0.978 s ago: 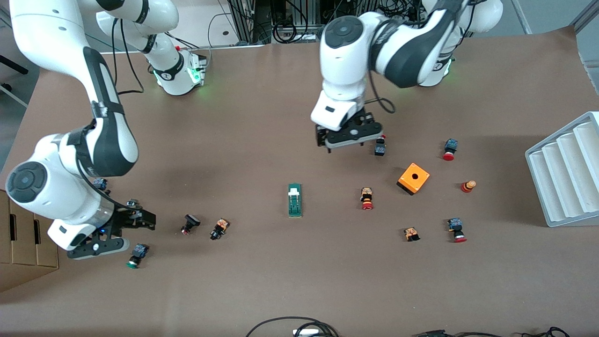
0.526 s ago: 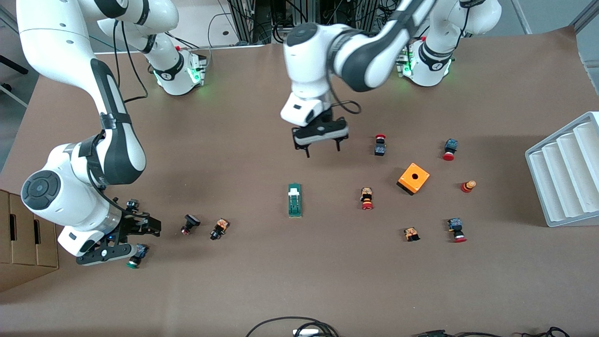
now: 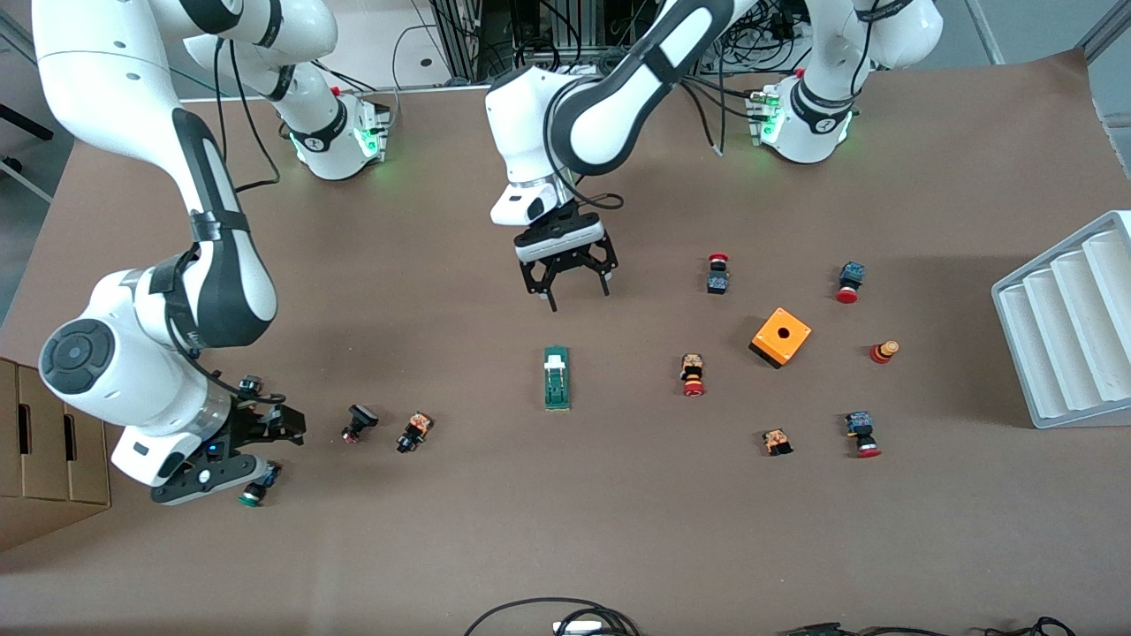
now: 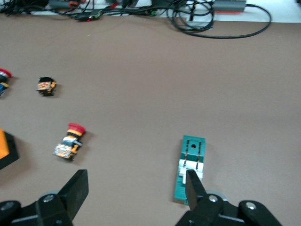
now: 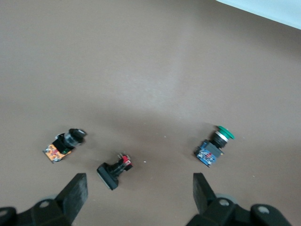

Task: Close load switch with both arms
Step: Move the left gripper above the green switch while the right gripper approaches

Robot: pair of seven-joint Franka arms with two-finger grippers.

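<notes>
No readable labels or writing anywhere. Bench point(image 3: 459, 548) covered w/ plain brown matte sheet; cables along both edges, white ridged tray point(image 3: 1074, 322) at left arm's end, cardboard box point(image 3: 35, 468) at right arm's end. Load switch point(image 3: 557, 378) lies flat mid-bench, untouched. My left tool point(image 3: 573, 296) hangs over bare bench just farther from front cam than switch, fingers wide, empty. My right tool point(image 3: 243, 442) over small buttons nr right arm's end, fingers wide, empty.

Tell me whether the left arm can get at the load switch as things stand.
Probably yes: the left tool hangs open over bare table just short of the load switch, with nothing between them.
</notes>
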